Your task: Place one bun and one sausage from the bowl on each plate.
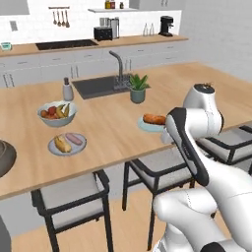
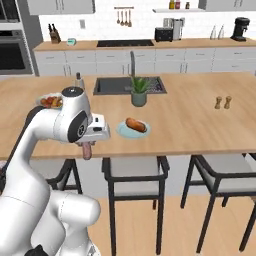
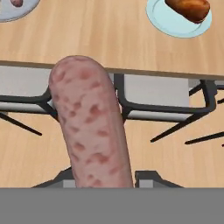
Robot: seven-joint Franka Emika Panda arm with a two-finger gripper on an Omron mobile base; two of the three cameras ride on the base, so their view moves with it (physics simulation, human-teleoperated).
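Got the second sausage [image 3: 89, 127] clamped in my claw [image 2: 88, 148], held roughly level off the counter edge above the stools. The plate [image 3: 177, 21] with just the orange bun [image 3: 188, 8] sits ahead and right, so next I swing over and drop it beside that bun.

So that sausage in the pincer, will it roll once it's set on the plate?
Probably: the sausage is a smooth round cylinder, so it may roll sideways on the flat plate. It juts from the pincer without sagging, so likely stiff. The bun there could stop it.
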